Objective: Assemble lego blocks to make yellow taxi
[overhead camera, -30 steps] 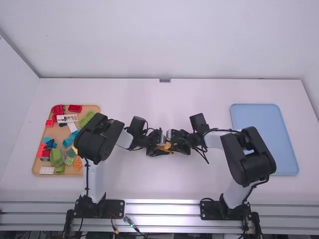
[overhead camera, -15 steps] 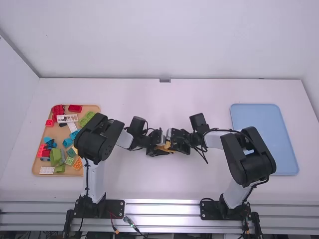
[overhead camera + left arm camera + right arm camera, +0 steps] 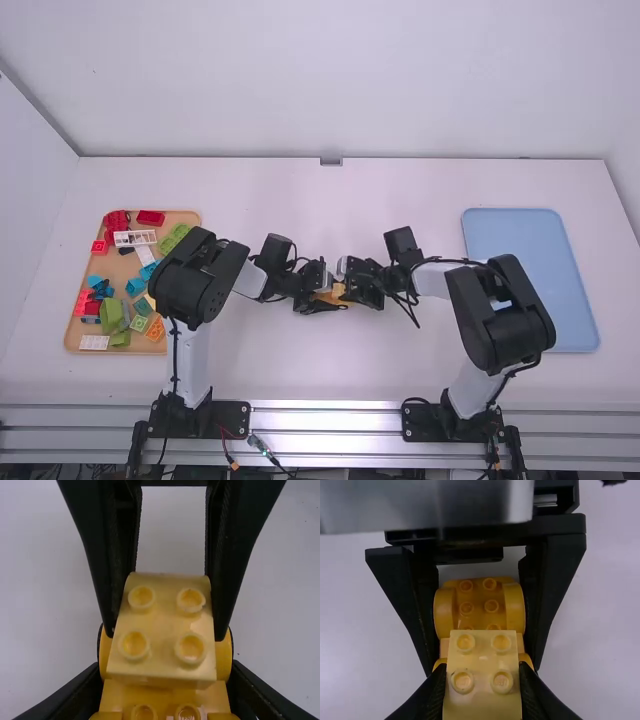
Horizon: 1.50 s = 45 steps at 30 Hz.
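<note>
Over the middle of the table, my left gripper (image 3: pixel 318 300) is shut on the yellow car base (image 3: pixel 323 297), facing my right gripper (image 3: pixel 350 284), which is shut on a pale yellow block (image 3: pixel 339 290). In the left wrist view my left gripper (image 3: pixel 166 647) grips the base (image 3: pixel 165 692) by its sides, and the four-studded block (image 3: pixel 162 630) lies over its middle. From the right wrist, my right gripper (image 3: pixel 482 667) has the block (image 3: pixel 482 672) between its fingers, with the base's studs and rounded arches (image 3: pixel 514 607) beyond. Whether block and base are joined I cannot tell.
A wooden tray (image 3: pixel 74 335) of mixed coloured blocks stands at the far left, partly behind the left arm. A pale blue tray (image 3: pixel 535 280) lies on the right, beyond the right arm's elbow. Both forearms span the table's middle.
My right gripper has shifted very slightly to the right, and more of the pale block shows between the grippers. The left arm has kept still.
</note>
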Available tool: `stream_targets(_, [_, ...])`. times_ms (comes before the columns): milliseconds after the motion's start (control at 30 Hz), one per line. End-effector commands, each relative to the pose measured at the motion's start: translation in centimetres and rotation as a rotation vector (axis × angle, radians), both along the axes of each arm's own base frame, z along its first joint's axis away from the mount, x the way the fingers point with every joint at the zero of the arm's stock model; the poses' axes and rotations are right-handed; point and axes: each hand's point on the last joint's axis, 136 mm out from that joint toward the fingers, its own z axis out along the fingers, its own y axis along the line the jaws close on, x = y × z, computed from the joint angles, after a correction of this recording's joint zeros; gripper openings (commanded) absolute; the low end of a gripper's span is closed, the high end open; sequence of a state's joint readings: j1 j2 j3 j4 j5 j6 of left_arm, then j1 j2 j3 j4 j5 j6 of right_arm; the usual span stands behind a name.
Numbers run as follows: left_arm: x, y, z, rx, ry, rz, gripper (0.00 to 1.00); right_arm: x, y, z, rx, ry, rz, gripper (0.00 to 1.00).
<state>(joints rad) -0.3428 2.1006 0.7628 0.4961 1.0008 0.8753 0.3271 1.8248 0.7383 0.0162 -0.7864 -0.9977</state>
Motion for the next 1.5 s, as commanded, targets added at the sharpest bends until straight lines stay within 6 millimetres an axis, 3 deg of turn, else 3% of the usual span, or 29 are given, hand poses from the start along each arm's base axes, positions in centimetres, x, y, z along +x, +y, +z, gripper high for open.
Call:
stream_targets(0, [-1.0,1.5,-3.3,0.113,0.078,0.065,0.62,-0.1,-0.3,-0.9,-0.053,0.006,-0.010,0.21])
stream_targets(1467, [-1.1,1.6,-3.4,0.116,0.088,0.066,0.62,1.1,-1.5,-1.5,-0.101,-0.012,-0.070,0.19])
